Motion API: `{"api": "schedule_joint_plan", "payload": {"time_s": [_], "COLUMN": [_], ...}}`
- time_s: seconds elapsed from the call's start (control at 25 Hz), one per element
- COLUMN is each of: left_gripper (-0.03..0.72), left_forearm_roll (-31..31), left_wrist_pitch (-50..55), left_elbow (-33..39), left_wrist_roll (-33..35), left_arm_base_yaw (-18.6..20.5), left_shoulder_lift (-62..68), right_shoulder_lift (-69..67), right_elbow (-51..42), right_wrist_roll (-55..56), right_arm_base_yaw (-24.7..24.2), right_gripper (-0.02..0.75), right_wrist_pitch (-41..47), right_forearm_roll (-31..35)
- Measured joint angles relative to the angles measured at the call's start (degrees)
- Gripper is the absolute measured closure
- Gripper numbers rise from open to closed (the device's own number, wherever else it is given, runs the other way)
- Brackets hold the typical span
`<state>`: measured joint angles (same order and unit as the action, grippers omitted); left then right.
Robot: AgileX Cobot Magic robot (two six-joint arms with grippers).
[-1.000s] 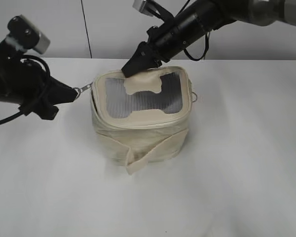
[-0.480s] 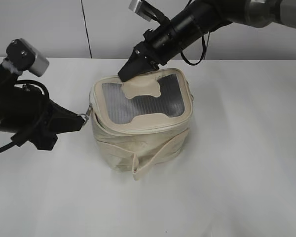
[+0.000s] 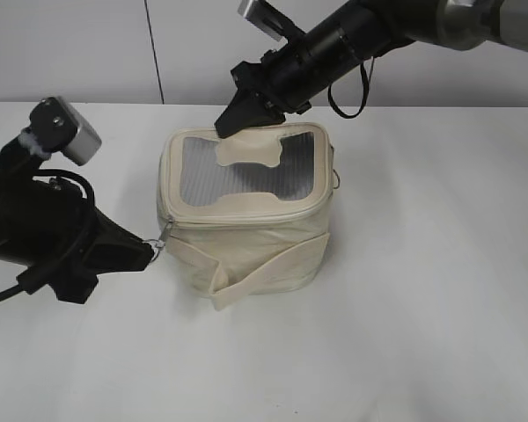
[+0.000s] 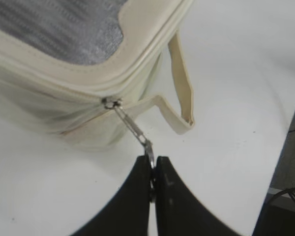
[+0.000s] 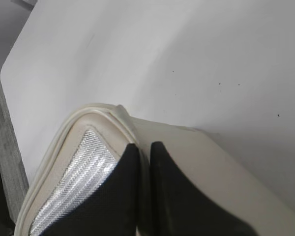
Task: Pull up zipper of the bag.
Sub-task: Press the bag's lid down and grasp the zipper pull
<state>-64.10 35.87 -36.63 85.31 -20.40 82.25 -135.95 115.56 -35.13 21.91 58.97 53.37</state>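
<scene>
No readable text, labels, brands or numbers in any view

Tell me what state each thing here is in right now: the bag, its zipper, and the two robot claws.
bag: upright on the table, lid down.
zipper: looks closed along the visible rim; slider at the front left corner.
ring pull: stretched taut away from the bag.
left gripper: shut on the ring pull.
right gripper: shut, tip pressing on the lid's rear edge.

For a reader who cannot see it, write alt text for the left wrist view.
The left gripper, shut, pinches the metal pull of a zipper at the corner of a cream bag. The bag's grey window shows above, its loose strap lies on the white table.
</scene>
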Motion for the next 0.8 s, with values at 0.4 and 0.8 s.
{"api": "schedule_joint_plan", "payload": {"time_s": [0.4, 0.8], "left_gripper": [0.697, 0.695], "left_forearm_roll": [-5.8, -19.3], "left_wrist_pitch": [-3.3, -13.9], "left_elbow": [0.0, -6.4], "left_wrist_roll": [1.1, 9.3], "left_arm_base_yaw": [-5.8, -20.6], "left_shoulder_lift": [0.5, 10.2], "right_shoulder_lift": [0.0, 0.0], "right_elbow": [0.0, 0.0], "right_wrist_roll": [1.9, 1.9], "right_arm_base_yaw": [0.0, -0.1], "right_gripper": [0.697, 0.697], "right_wrist_pitch": [-0.2, -0.2], "right_forearm_roll": [-0.6, -1.3]}}
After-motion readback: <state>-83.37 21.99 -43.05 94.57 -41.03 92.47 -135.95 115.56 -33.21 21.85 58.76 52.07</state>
